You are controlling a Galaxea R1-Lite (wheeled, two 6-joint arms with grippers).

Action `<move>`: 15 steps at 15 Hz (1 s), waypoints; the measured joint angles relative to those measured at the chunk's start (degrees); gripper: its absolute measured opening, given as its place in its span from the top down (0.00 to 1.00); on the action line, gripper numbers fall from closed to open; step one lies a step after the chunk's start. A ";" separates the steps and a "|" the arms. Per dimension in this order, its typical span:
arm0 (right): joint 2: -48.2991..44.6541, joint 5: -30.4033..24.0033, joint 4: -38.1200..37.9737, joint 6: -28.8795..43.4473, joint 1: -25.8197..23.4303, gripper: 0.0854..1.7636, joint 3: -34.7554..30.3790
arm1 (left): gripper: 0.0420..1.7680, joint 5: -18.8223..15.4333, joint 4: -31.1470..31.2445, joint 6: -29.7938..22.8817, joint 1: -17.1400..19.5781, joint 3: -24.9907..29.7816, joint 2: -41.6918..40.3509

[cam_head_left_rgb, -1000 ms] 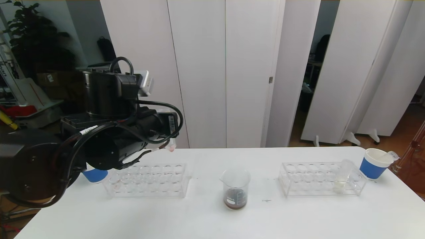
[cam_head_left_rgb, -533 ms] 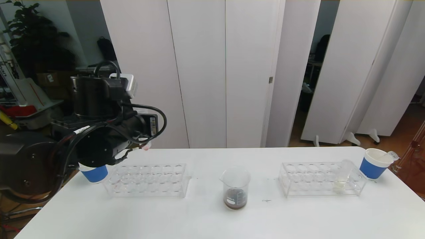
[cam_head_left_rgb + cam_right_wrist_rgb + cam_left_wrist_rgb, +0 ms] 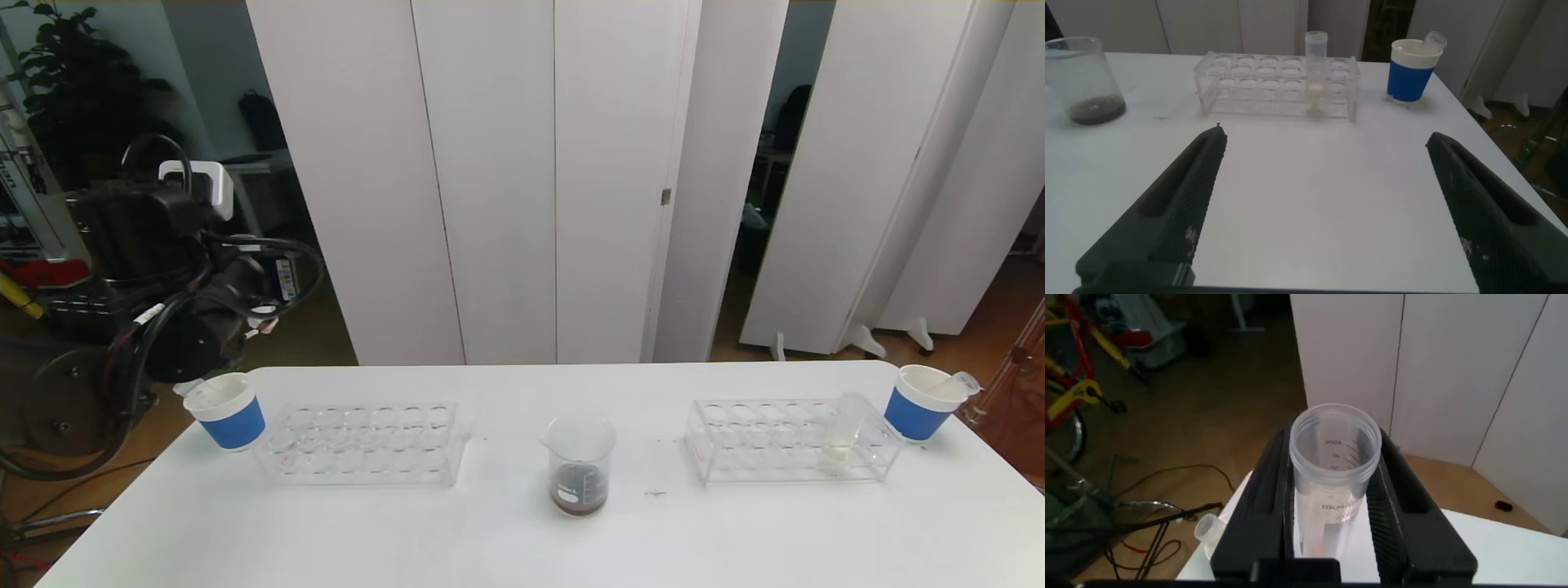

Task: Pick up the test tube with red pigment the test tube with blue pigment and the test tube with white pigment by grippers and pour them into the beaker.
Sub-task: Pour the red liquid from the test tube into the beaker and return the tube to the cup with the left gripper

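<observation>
change: left gripper (image 3: 1333,514) swung back off the table toward left cup (image 3: 226,411) | grip: pinching emptied tube (image 3: 1334,469) | right gripper (image 3: 1327,208): spread, parked | beaker (image 3: 580,465): dark mix | next: likely discard; white tube (image 3: 841,434) remains

Lighting: bright, even and diffuse; the white table (image 3: 506,539) is rendered nearly featureless, with only faint shadows cast under the beaker (image 3: 580,465). Dim corner noted behind the plant (image 3: 73,90). Soft blur is seen on the tube (image 3: 1335,469) close to the lens. Vertical panels (image 3: 490,163) are bowed slightly toward the edges.
</observation>
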State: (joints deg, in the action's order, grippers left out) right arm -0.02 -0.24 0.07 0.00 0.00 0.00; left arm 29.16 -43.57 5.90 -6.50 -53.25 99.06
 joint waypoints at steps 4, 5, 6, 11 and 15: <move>0.00 0.02 0.00 0.00 0.00 0.01 0.00 | 0.68 -0.52 -8.36 2.30 6.34 2.21 3.64; 0.00 0.00 0.00 0.00 0.00 0.01 0.00 | 0.68 -0.69 -9.81 2.33 7.70 2.45 4.74; 0.00 0.00 0.00 0.00 0.00 0.01 0.00 | 0.68 -0.80 -11.17 2.34 8.80 2.56 5.81; 0.00 0.02 0.00 0.00 0.00 0.01 0.00 | 0.68 -1.13 -16.43 2.23 12.20 2.76 11.93; 0.00 0.00 0.00 0.00 0.00 0.01 0.00 | 0.68 -2.84 -19.96 2.12 13.58 3.15 16.98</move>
State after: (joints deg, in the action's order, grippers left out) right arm -0.02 -0.24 0.07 0.00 0.00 0.00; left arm 26.32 -63.53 8.02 7.08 -50.10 116.04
